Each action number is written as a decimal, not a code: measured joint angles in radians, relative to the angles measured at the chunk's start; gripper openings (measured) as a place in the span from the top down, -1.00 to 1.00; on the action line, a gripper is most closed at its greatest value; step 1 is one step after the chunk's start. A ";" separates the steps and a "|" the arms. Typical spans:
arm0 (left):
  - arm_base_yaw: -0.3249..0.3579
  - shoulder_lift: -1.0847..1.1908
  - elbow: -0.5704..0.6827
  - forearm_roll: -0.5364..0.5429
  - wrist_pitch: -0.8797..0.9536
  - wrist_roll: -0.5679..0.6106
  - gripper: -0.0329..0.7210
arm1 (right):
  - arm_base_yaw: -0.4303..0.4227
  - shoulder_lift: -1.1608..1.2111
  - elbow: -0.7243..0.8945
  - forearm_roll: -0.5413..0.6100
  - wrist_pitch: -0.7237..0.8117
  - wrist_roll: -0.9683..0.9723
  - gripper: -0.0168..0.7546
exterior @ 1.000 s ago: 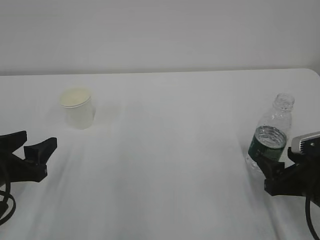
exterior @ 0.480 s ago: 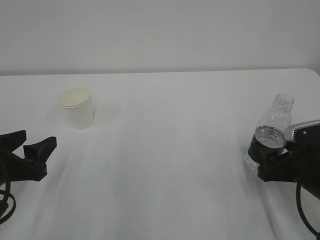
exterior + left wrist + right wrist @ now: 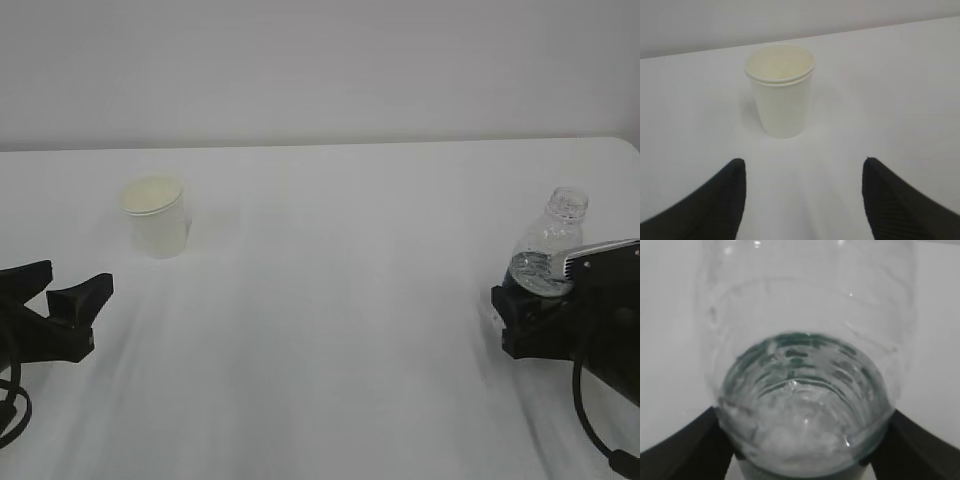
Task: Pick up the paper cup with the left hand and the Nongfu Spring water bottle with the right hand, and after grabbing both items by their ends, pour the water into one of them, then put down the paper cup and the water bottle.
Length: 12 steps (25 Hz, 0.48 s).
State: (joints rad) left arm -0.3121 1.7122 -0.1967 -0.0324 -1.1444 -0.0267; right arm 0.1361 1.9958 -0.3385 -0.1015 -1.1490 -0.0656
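Right hand (image 3: 520,312) advanced, open jaws now flanking bottle (image 3: 548,250); left hand (image 3: 62,290) unmoved, open, short of cup (image 3: 156,215).

Left hand (image 3: 45,310): matte black, blocky angular fingers, thin black cable looping under it. Right hand (image 3: 560,320): matte black, chunky body, grey ribbed rectangular box on top, black cable curving down. Finger pads (image 3: 725,200) dark with fine ridged texture.
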 joint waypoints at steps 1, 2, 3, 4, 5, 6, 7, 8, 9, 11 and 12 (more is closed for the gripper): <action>0.000 0.000 0.000 0.000 0.000 0.000 -0.48 | 0.000 0.008 -0.008 0.000 0.000 0.000 -0.53; 0.000 0.000 0.000 0.000 0.000 0.000 -0.48 | 0.000 0.013 -0.016 0.000 0.000 0.000 -0.53; 0.000 0.000 0.000 0.000 0.000 0.000 -0.48 | 0.000 0.020 -0.022 -0.002 0.000 0.000 -0.53; 0.000 0.000 0.000 0.000 0.000 0.000 -0.48 | 0.000 0.024 -0.026 -0.004 0.000 0.000 -0.53; 0.000 0.000 0.000 0.000 0.000 0.000 -0.48 | 0.000 0.028 -0.033 -0.004 0.000 0.000 -0.53; 0.000 0.000 0.000 0.000 0.000 0.000 -0.48 | 0.000 0.030 -0.039 -0.004 0.000 0.000 -0.53; 0.000 0.000 0.000 0.000 0.000 0.000 -0.48 | 0.000 0.035 -0.044 -0.004 0.000 0.000 -0.53; 0.000 0.000 0.000 0.000 0.000 0.000 -0.48 | 0.000 0.043 -0.051 -0.004 0.000 0.000 -0.53; 0.000 0.000 0.000 0.000 0.000 0.000 -0.48 | 0.000 0.047 -0.056 -0.004 0.000 0.000 -0.53; 0.000 0.000 0.000 0.000 0.000 0.000 -0.48 | 0.000 0.058 -0.061 -0.005 0.000 0.000 -0.53; 0.000 0.000 0.000 0.000 0.000 0.000 -0.48 | 0.000 0.062 -0.064 -0.006 0.000 0.000 -0.53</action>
State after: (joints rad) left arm -0.3121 1.7122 -0.1967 -0.0324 -1.1444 -0.0267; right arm 0.1361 2.0575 -0.4021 -0.1076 -1.1490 -0.0656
